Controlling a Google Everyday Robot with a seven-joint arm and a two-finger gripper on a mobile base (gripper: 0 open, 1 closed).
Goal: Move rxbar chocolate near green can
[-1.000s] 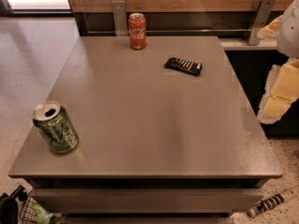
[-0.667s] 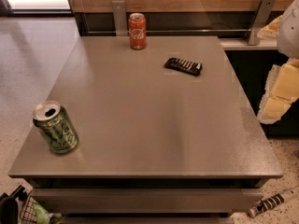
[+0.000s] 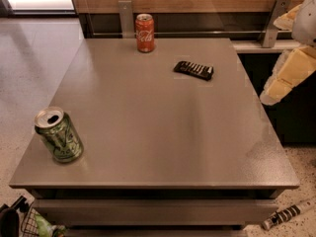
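The rxbar chocolate (image 3: 194,69), a flat black bar with pale lettering, lies on the grey table (image 3: 158,132) at the back right. The green can (image 3: 58,135), with dark markings and an opened silver top, stands upright near the table's front left corner, far from the bar. My gripper (image 3: 282,80), pale yellow and white, hangs at the right edge of the view, beyond the table's right side and to the right of the bar. It holds nothing that I can see.
A red Coca-Cola can (image 3: 145,32) stands at the table's back edge, left of the bar. Metal brackets (image 3: 125,15) rise on the wall behind. A wire basket (image 3: 29,223) and a striped stick (image 3: 289,214) lie on the floor in front.
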